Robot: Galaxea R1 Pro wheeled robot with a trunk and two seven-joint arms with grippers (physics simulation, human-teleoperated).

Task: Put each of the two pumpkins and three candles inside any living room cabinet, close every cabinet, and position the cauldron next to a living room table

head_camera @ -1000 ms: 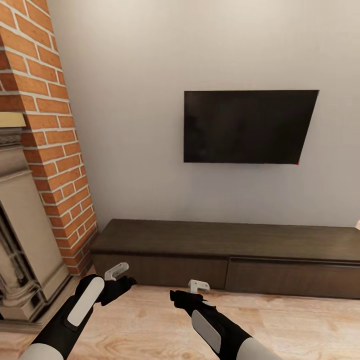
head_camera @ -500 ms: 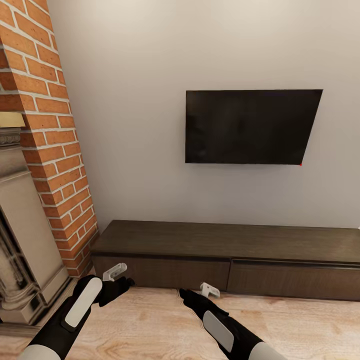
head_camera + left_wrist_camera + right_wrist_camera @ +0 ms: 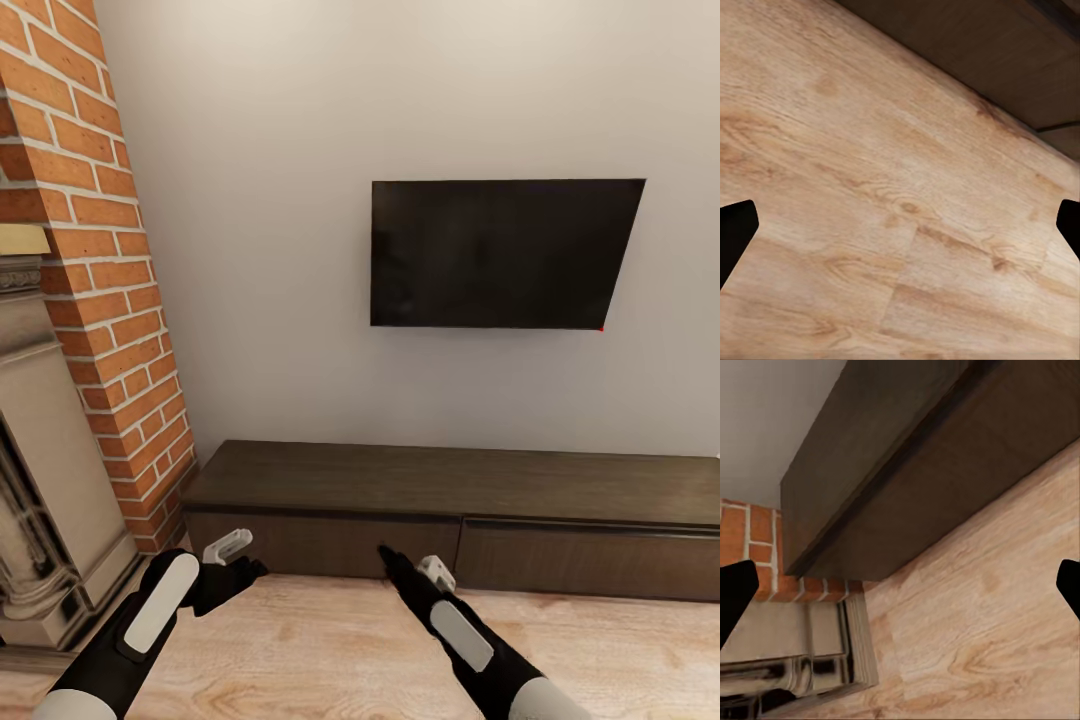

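The long, low dark-brown cabinet (image 3: 450, 482) stands against the white wall, and both of its wide drawer fronts sit flush and closed. My right gripper (image 3: 392, 560) reaches low over the floor, close to the left drawer front (image 3: 320, 543). It is open, and its black fingertips (image 3: 735, 589) are spread wide with the cabinet (image 3: 907, 472) between them. My left gripper (image 3: 250, 566) hovers above the floor by the cabinet's left end, also open, with its fingertips (image 3: 735, 232) far apart over bare wood. The pumpkins, candles, cauldron and table are out of view.
A dark television (image 3: 500, 252) hangs on the wall above the cabinet. At the left, a red brick chimney (image 3: 100, 290) rises over an ornate stone fireplace (image 3: 45, 480), whose base juts onto the light wood floor (image 3: 300, 650).
My right arm has stretched forward and to the right, toward the cabinet's left drawer front. The left gripper has barely moved. The view shifted slightly at first.
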